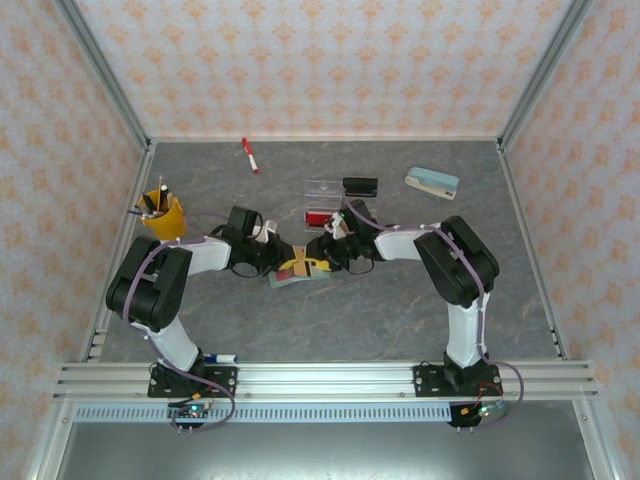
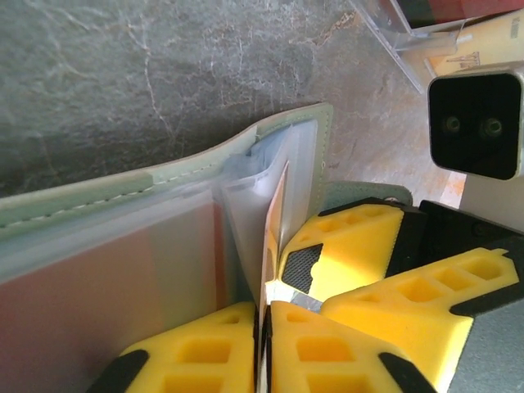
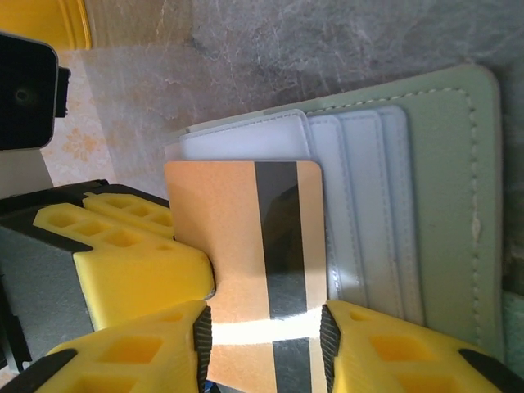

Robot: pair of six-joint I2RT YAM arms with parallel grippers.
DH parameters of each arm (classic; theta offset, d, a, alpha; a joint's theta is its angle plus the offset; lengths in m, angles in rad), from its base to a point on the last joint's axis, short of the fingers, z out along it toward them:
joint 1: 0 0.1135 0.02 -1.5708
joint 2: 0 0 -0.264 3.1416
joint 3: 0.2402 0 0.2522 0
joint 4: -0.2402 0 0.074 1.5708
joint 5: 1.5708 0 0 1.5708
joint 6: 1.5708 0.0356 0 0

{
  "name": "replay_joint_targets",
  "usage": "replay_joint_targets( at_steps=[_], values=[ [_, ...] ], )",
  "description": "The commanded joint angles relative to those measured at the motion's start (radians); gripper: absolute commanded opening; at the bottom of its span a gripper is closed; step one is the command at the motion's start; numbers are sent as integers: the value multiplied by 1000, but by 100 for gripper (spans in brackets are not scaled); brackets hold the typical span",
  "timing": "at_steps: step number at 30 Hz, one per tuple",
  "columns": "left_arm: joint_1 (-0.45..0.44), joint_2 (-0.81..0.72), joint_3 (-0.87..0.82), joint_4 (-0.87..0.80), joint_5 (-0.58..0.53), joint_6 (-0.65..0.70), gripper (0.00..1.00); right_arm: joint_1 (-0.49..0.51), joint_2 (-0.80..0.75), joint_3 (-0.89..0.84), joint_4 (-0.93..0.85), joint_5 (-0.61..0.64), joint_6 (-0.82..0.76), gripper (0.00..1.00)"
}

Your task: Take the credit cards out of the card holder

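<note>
At table centre, top view: both arms bent inward, left gripper (image 1: 286, 257) and right gripper (image 1: 317, 253) tip to tip over the open card holder (image 1: 300, 280) | left wrist: my left fingers (image 2: 196, 356) clamp the tan-gold card (image 2: 276, 221) edge-on beside clear sleeves (image 2: 188, 237) | right wrist: right jaws apart over that card's striped face, pale slots (image 3: 360, 213) alongside.

A robot lab test cell: left arm (image 1: 160, 285) and right arm (image 1: 462, 262) bolted to an aluminium rail (image 1: 320, 378), grey worktop (image 1: 400, 310) boxed by patterned wall panels (image 1: 320, 60) on metal posts (image 1: 105, 70).
</note>
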Motion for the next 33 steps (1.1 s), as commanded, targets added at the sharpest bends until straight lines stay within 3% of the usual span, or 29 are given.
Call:
replay_joint_targets(
  at_steps=[1,13,24,28,33],
  values=[
    [6,16,-3,-46,-16,40,16,16,42,28,-91,34,-53,41],
    [10,-39,-10,-115,-29,78,21,23,58,56,-189,92,-106,41],
    [12,-32,-17,-45,14,43,0,26,39,42,-127,49,-81,41],
    [14,-77,-21,-51,15,46,0,14,-25,12,-82,59,-62,42],
    [14,-161,-27,-12,45,17,0,-23,-129,-42,47,21,-11,54]
  ],
)
